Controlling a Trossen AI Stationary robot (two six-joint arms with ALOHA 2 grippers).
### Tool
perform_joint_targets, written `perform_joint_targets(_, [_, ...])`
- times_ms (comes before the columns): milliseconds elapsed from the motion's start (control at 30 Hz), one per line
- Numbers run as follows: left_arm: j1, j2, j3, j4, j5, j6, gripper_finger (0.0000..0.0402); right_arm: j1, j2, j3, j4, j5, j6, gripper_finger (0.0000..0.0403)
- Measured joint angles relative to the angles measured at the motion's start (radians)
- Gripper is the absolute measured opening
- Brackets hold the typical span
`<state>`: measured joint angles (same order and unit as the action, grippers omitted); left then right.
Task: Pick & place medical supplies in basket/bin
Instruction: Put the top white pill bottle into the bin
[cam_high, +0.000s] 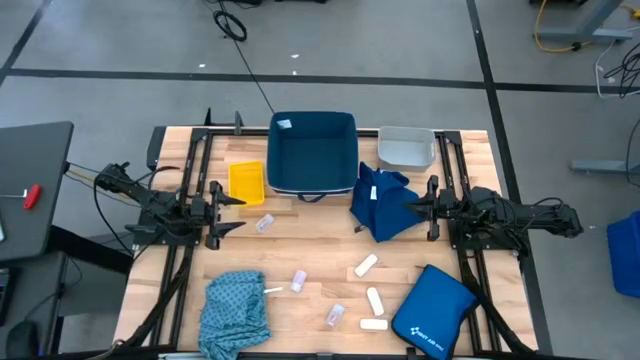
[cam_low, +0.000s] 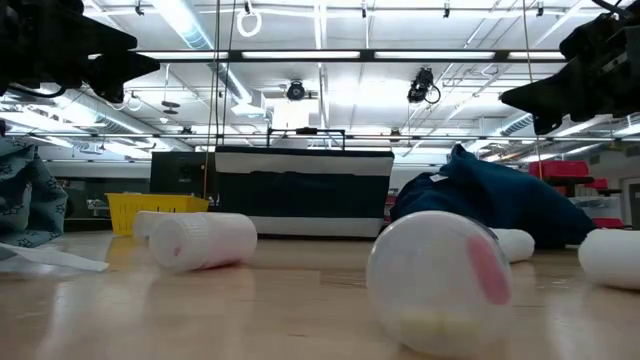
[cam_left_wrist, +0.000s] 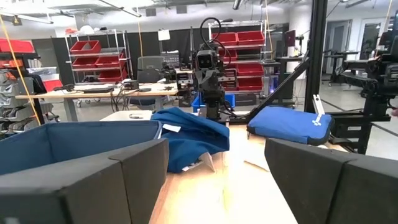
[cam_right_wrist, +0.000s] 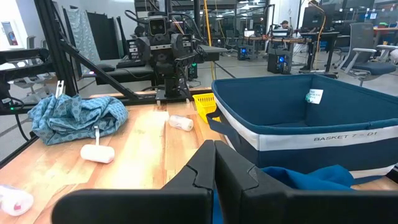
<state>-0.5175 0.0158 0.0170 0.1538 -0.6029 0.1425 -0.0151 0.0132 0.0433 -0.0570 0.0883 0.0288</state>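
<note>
Teal cloth (cam_high: 234, 312) — cut off at the high view's bottom edge; vial (cam_low: 440, 282) blurred in the low view — contents unreadable.

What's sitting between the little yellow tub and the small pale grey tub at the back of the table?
The large navy blue tub stands between the yellow tub and grey tub, seen from above.

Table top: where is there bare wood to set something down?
Bare wood lies between the yellow tub, the teal cloth and the dark blue cloth, save one vial. Crowded: the front middle, with vials, white packets and the blue pouch.
</note>
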Motion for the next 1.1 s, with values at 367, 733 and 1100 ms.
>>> perform_joint_targets(367, [0.001, 0.002, 0.000, 0.012, -0.007, -0.174, 0.0268, 0.000, 0.000, 0.000, 0.002, 0.001, 0.037, 0.0009])
perform_joint_targets(733, [0.002, 0.002, 0.000, 0.030, -0.025, -0.225, 0.0268, 0.000, 0.000, 0.000, 0.007, 0.016, 0.248, 0.0009])
perform_joint_targets(1100, [0.002, 0.004, 0.000, -0.008, 0.001, -0.122, 0.0268, 0.000, 0.000, 0.000, 0.072, 0.013, 0.328, 0.0009])
